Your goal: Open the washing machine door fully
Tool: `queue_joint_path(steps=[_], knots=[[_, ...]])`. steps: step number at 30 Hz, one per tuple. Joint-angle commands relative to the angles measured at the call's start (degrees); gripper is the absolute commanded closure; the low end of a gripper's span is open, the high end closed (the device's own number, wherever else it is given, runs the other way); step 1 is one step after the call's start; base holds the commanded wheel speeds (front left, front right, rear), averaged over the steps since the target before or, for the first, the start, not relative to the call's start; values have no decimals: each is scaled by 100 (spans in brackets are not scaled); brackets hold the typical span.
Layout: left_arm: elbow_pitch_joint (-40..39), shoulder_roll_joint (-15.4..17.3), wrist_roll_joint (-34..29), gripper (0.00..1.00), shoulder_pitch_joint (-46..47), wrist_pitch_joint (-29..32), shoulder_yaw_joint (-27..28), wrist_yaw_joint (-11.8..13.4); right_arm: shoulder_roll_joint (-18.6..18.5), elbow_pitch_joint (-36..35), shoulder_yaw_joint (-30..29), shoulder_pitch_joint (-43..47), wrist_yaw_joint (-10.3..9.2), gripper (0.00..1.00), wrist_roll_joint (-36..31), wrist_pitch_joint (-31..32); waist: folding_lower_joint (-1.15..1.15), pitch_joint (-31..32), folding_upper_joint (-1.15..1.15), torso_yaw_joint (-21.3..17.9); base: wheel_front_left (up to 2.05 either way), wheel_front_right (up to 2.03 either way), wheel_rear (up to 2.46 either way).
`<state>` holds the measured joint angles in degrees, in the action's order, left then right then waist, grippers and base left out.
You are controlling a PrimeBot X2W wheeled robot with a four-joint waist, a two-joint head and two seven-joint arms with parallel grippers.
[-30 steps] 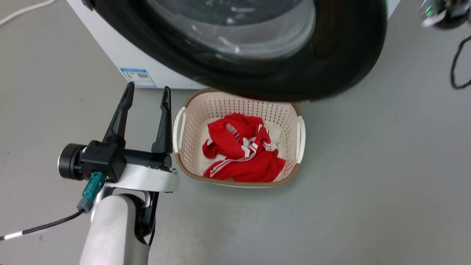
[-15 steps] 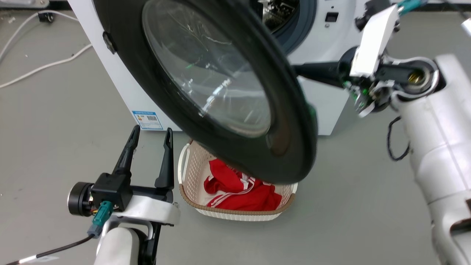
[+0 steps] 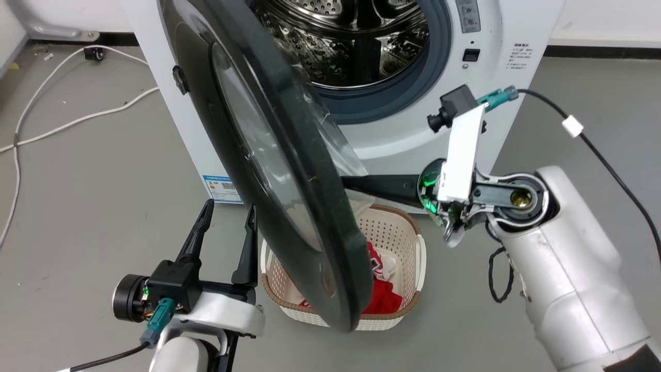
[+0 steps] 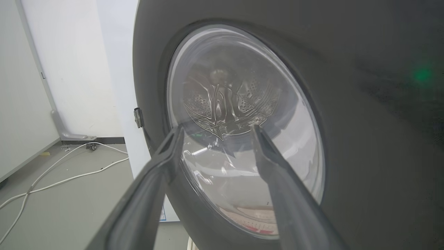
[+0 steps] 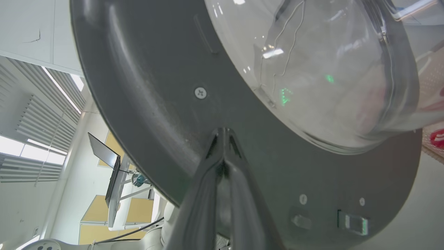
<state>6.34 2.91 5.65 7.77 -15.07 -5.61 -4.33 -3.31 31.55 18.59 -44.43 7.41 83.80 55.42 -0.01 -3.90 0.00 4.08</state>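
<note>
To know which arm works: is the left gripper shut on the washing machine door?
No, the left gripper is open, its fingers spread with floor between them, beside the washing machine door.

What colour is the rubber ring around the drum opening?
Blue-grey; the rubber ring shows best in the head view.

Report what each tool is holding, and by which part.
Nothing is held. The right tool is shut, its tips set against the dark inner rim of the washing machine door. The left tool is open and empty.
</note>
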Motion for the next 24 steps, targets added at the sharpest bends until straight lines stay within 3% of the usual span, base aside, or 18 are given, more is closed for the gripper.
queue_joint_path(steps=[1, 9, 11, 12, 18, 19, 20, 21, 24], knots=[[3, -4, -9, 0, -51, -14, -15, 30, 63, -83, 74, 128, 14, 100, 52, -29, 1, 10, 0, 3, 0, 0, 0], [-18, -4, 32, 0, -93, -14, -7, 58, 58, -620, 518, 576, 14, 100, 508, -501, 1, 25, 0, -49, 0, 0, 0], [-11, -4, 38, 0, -91, -14, -14, 67, 44, -710, 508, 719, 14, 100, 562, -940, 1, 42, 0, -64, 0, 0, 0], [-3, -3, 52, 0, -99, -14, -17, 85, 44, -833, 422, 973, 14, 100, 692, -1757, 1, 75, 0, -74, 0, 0, 0], [17, -4, 26, 0, -177, -14, 71, 89, 44, -1055, -45, 1507, 14, 100, 890, -3311, 1, 192, 0, -146, 0, 0, 0], [16, -4, 24, 0, -201, -14, 95, 97, 45, -1108, -167, 1630, 14, 65, 955, -3526, 1, 223, 0, -164, 0, 0, 0], [12, -4, 24, 0, -227, -14, 120, 109, 46, -1180, -298, 1753, 14, 40, 951, -3758, 1, 245, 0, -181, 0, 0, 0], [9, -3, 23, 0, -257, -14, 145, 113, 26, -1250, -389, 1882, 14, 0, 879, -3972, 1, 265, 0, -199, 0, 0, 0], [12, -4, 16, 0, -352, -14, 199, 115, 24, -1487, -719, 2390, 14, 0, 924, -4540, 1, 322, 0, -236, 0, 0, 0]])
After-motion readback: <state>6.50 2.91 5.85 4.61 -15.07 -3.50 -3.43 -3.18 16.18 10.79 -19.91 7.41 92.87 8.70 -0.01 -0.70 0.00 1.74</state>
